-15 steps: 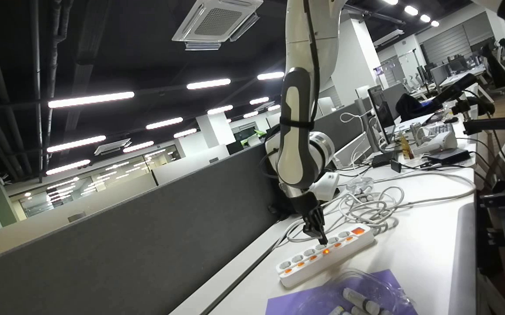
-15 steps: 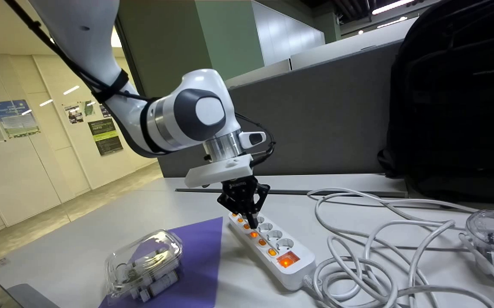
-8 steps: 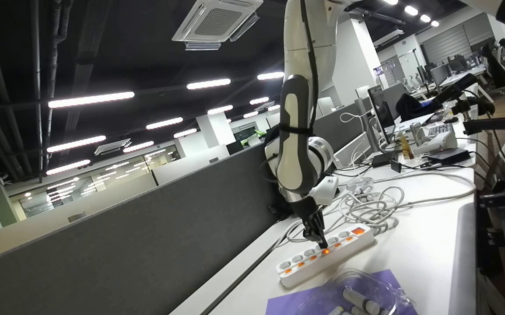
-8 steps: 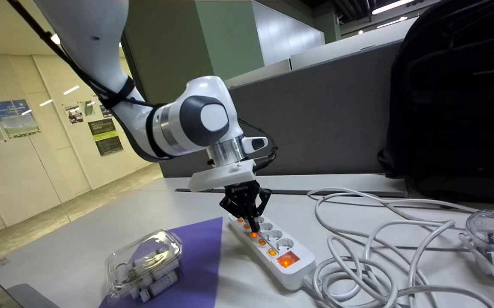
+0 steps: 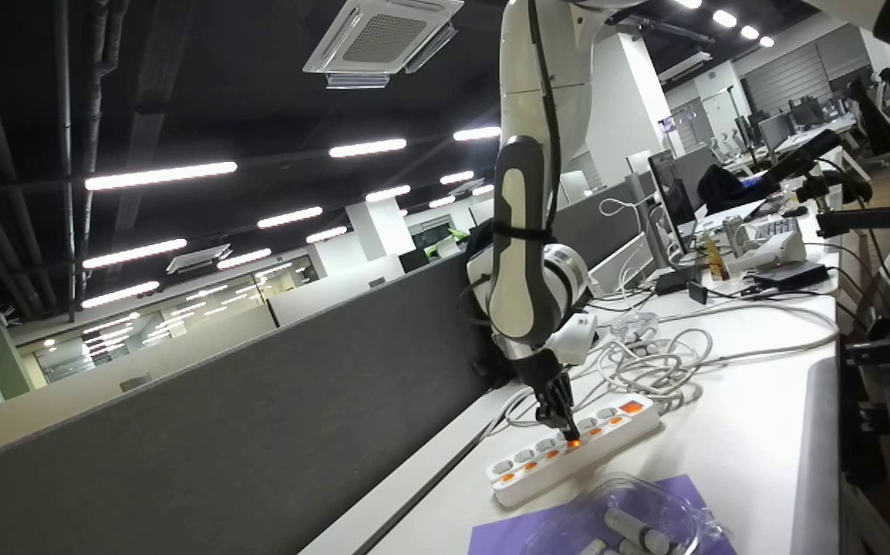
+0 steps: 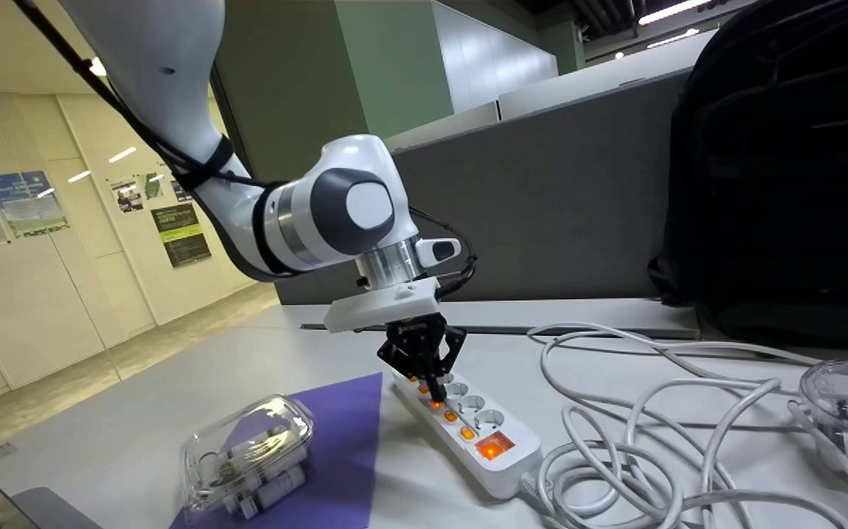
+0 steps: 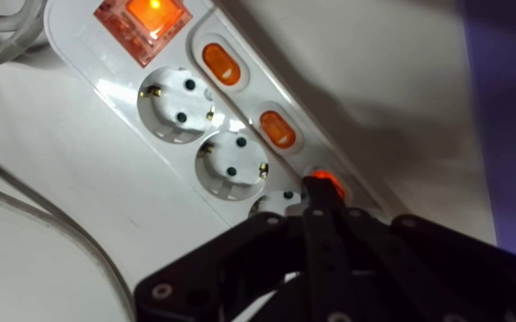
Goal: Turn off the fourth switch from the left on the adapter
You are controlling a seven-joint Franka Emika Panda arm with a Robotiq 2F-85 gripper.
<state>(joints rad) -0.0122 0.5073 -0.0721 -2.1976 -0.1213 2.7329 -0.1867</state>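
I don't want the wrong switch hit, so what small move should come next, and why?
Probably press the shut jaws gently down on the glowing switch: it's fourth from the left on the power strip in an exterior view, looks on, and is partly hidden by the jaws in the wrist view. Contact is unclear.

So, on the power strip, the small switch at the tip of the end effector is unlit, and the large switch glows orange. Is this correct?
Not entirely: in the wrist view, the small switch at the tip of the end effector is lit, glowing red. The large switch does glow orange.
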